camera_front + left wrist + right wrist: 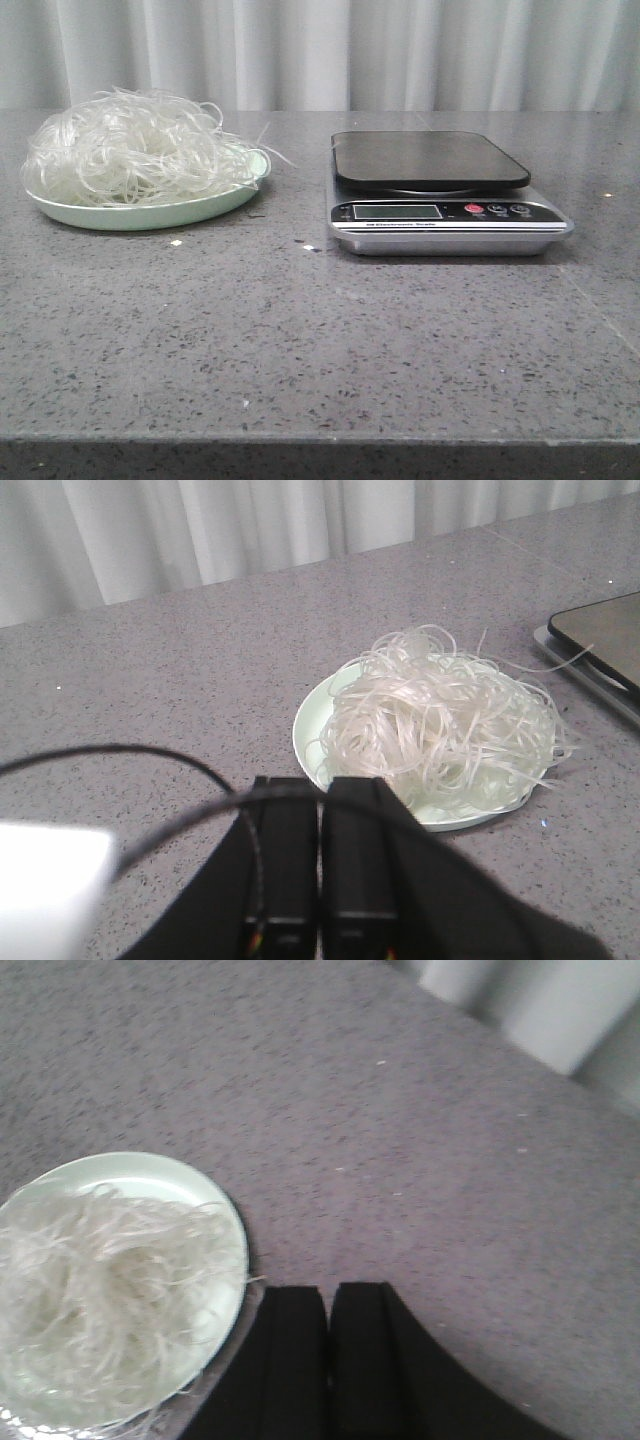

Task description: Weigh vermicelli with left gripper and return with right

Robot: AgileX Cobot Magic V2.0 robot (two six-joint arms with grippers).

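Observation:
The vermicelli, a fluffy whitish tangle, fills the pale green plate at the table's back left. It also shows in the left wrist view and the right wrist view. The digital scale stands at the back right, its dark platform bare. My left gripper is shut and empty, above the table short of the plate's rim. My right gripper is shut and empty, beside the plate's rim. Neither gripper shows in the front view.
The grey speckled table ends at a front edge and backs onto a pale curtain. The scale's corner lies just past the plate. A black cable crosses the left wrist view. Small crumbs lie near the plate.

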